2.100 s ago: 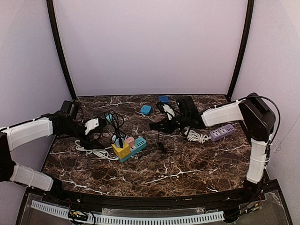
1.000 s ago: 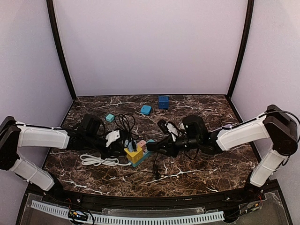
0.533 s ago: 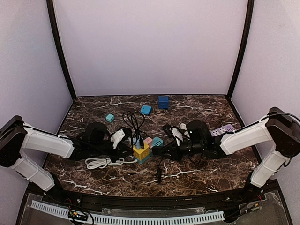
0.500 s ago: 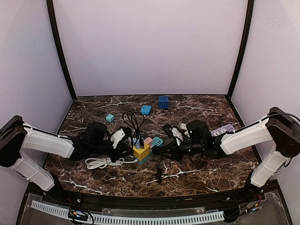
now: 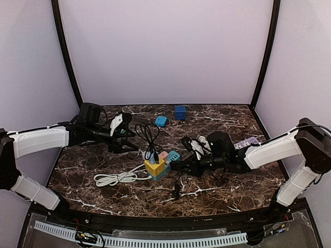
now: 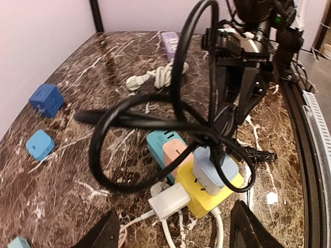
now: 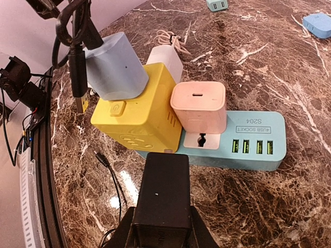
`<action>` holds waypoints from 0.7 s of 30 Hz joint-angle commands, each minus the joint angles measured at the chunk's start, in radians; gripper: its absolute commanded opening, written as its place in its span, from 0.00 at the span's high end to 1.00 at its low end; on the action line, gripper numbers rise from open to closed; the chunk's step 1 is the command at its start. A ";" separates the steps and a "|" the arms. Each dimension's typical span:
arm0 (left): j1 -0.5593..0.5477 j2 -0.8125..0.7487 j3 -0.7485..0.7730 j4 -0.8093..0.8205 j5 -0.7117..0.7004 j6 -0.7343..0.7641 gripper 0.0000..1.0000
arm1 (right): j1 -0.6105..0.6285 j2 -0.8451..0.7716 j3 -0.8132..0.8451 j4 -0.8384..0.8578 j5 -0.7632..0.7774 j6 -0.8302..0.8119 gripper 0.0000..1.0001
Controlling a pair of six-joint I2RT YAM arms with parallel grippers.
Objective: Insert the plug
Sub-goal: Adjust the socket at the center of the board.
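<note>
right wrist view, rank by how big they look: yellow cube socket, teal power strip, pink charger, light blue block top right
1. yellow cube-shaped plastic socket and teal flat plastic power strip: about alike, strip partly covered
2. pink square plastic charger
3. light blue plastic block: smallest, but farthest away

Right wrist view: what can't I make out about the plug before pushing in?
- Right wrist: black plug hides its own prongs.
- Top external: gap between plug and teal strip, too small and dark.
- Left wrist: black cable loops cross the teal strip, hiding part of its face.
</note>
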 commanded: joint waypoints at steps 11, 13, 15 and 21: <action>0.017 0.407 0.418 -0.634 0.430 0.766 0.27 | -0.040 -0.051 0.016 -0.030 -0.019 -0.046 1.00; 0.012 0.441 0.462 -0.639 0.440 0.773 0.26 | -0.049 -0.045 0.024 -0.036 -0.029 -0.048 1.00; 0.004 0.467 0.488 -0.641 0.444 0.791 0.26 | -0.055 -0.037 0.032 -0.047 -0.037 -0.055 1.00; -0.038 0.523 0.515 -0.653 0.451 0.859 0.29 | -0.066 -0.019 0.050 -0.075 -0.051 -0.067 1.00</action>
